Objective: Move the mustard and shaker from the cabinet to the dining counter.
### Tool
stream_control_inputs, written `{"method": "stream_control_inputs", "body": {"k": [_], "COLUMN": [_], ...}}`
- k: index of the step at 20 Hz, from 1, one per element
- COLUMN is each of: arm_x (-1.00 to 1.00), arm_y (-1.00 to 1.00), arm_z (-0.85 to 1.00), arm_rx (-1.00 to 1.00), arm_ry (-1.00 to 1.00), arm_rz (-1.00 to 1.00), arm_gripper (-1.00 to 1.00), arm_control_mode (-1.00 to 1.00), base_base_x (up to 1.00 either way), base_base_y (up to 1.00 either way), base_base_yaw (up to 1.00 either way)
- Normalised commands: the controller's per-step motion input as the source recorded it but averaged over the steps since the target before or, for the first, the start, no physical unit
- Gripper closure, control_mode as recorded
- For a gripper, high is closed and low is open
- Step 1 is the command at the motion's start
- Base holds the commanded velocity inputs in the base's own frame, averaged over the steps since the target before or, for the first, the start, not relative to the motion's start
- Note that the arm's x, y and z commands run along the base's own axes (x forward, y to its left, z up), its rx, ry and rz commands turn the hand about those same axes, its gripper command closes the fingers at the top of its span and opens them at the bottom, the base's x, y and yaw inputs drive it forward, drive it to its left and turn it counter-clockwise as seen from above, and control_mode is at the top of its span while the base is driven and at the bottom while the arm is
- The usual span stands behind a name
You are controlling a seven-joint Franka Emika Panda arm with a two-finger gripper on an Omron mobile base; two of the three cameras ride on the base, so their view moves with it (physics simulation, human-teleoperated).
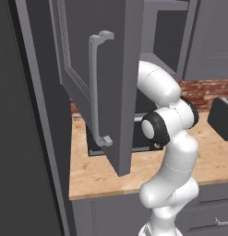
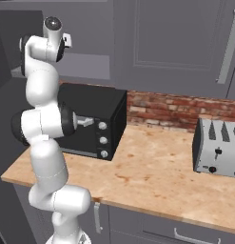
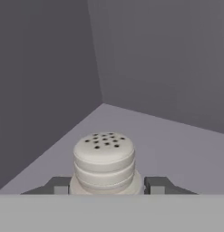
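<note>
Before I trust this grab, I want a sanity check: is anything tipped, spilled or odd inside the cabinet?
Nothing stands out. The shaker stands upright on the cabinet shelf, cap level, nothing spilled around it. The claw has a fingertip on each side of it. The cabinet door hangs open, as expected.
</note>
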Motion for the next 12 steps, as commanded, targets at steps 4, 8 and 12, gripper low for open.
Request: {"method": "stream_control_inputs", "body": {"k": [4,8,12], "arm_x": [0.0,-0.28,-0.45], "arm_y": [0.0,-0.01,-0.14], "arm_z": [-0.03,0.0,0.0], "arm_rx": [0.0,0.0,0.0], "arm_ry": [0.0,-0.04,-0.2], "arm_rz": [0.0,0.0,0.0], "arm_gripper": [1.0,1.0,1.0], "arm_control_mode": [-1.0,-1.0,-1.0], "base_base_x": [0.0,0.0,0.0], "base_base_y": [0.0,0.0,0.0], "base_base_yaw": [0.0,0.0,0.0]}}
